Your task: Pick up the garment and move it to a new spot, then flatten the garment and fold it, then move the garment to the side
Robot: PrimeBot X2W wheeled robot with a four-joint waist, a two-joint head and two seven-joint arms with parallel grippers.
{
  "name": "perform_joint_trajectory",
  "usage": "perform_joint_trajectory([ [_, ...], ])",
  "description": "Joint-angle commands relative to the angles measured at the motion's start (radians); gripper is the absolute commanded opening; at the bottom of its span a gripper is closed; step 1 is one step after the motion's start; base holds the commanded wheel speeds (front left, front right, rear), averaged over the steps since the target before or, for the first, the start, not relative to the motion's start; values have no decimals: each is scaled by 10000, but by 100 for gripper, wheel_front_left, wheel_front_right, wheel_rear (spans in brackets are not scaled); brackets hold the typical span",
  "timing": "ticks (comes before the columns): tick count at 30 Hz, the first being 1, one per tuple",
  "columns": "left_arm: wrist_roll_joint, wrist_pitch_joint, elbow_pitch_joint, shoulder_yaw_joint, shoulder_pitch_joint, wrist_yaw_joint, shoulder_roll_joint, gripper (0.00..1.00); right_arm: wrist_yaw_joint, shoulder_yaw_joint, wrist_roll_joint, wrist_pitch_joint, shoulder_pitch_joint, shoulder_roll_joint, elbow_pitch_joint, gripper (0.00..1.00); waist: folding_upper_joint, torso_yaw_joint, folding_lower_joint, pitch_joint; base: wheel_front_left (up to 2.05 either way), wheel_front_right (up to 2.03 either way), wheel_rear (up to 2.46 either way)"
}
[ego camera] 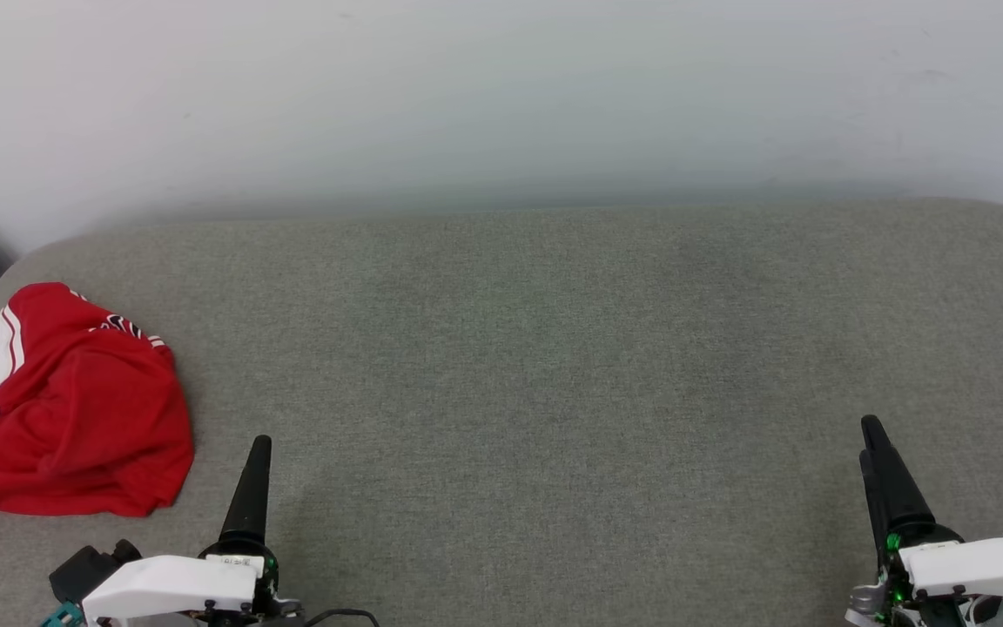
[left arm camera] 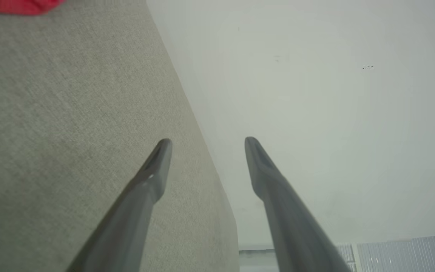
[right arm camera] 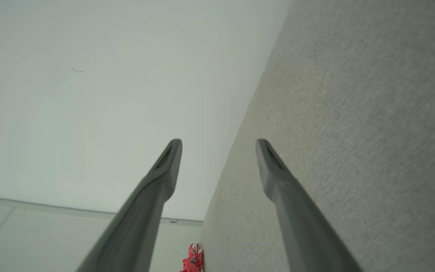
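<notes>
You see the garment crumpled at the counter's far left edge, unfolded, so I judge that every step is left. The left gripper and right gripper stand apart, empty.

Left of the left fingers, the T-shirt runs off the head view's edge, and its dark print is too small to read. Each pair of fingers there shows as one dark spike, one finger largely hiding the other. The left wrist view cuts the T-shirt to a blurred red sliver at its top edge. Between the right fingers it is a tiny scrap at the bottom edge.
</notes>
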Motion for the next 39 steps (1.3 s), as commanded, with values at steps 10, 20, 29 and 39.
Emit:
perform_joint_trajectory([
  [10,2523,-447,-459,-258,-22,0,23,100,0,205,-2596,-449,27,-174,-527,100,0,3,0,21,0,0,0],
  [20,5153,-800,-805,-330,133,6,73,100,0,447,-4463,-798,121,-338,-693,100,0,-27,0,52,0,0,0],
  [29,7038,-1090,-1409,-631,322,362,254,100,0,508,-6128,-1091,294,-600,-902,100,0,-60,0,94,0,0,0],
  [39,7993,-1376,-1452,-1190,381,974,536,100,0,444,-7499,-1384,417,-719,-1063,100,0,-117,0,150,0,0,0],
])
